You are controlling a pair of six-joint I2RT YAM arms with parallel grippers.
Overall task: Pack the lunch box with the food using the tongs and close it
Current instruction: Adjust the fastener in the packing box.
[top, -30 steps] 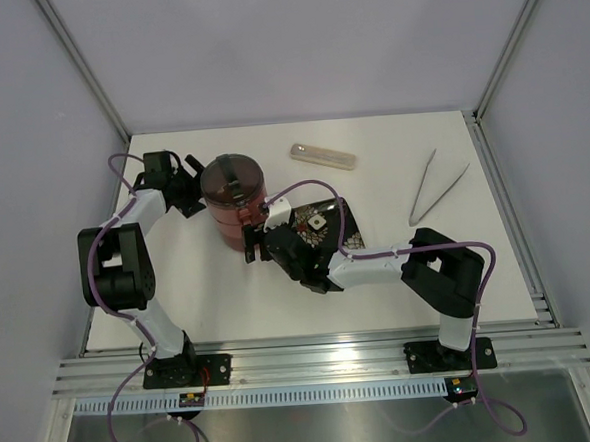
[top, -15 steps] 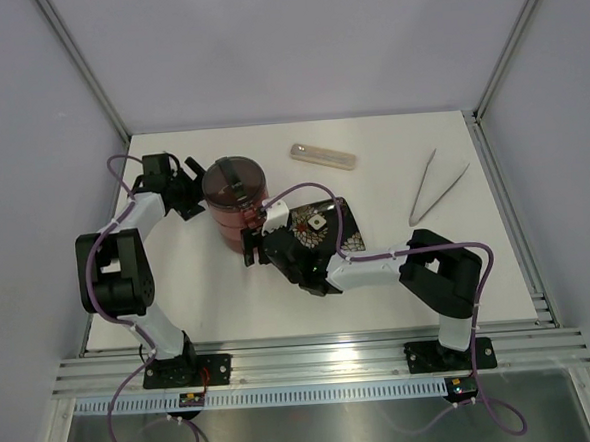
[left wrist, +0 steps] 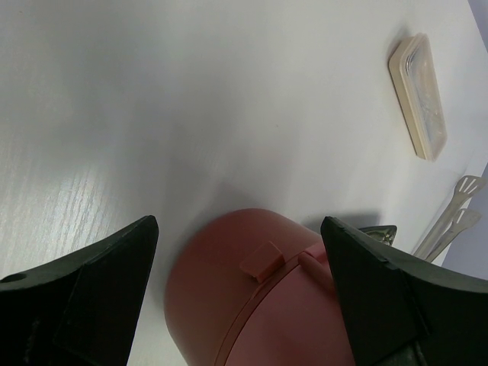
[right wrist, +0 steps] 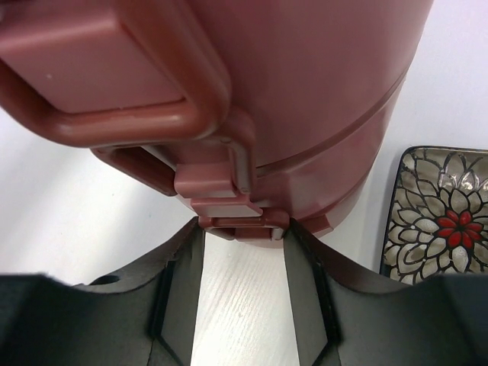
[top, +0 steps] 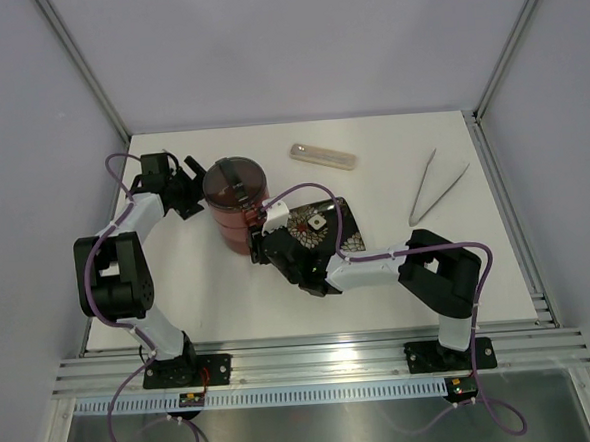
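At the near side of the lunch box point(right wrist: 305, 91), the right gripper point(right wrist: 244, 229) has its two dark fingers point(right wrist: 179, 290) closed in on the small clasp at the bottom of the side latch, one tip against each end of it, with bare white table showing between the fingers below. Above the clasp the latch strap runs up the dusty-red wall to a broad looped bracket. Just right of the stack in this wrist view lies the corner of the black flower-patterned plate point(right wrist: 442, 213). On the far-left side of the stack, the left gripper point(left wrist: 238, 225) has its fingers point(left wrist: 84, 297) spread wide, both beside the round red wall, not closed on it. From above, the lunch box stands assembled as one upright stack in the left-middle of the table point(top: 478, 270), a dark handle crossing its top. The right arm reaches across the plate to get there, covering the plate's near-left part. The translucent oblong case point(top: 322, 155) lies farther back, right of the stack and apart from it. The tongs point(top: 435, 187) lie well apart on the right side of the table, their arms spread in a narrow V.
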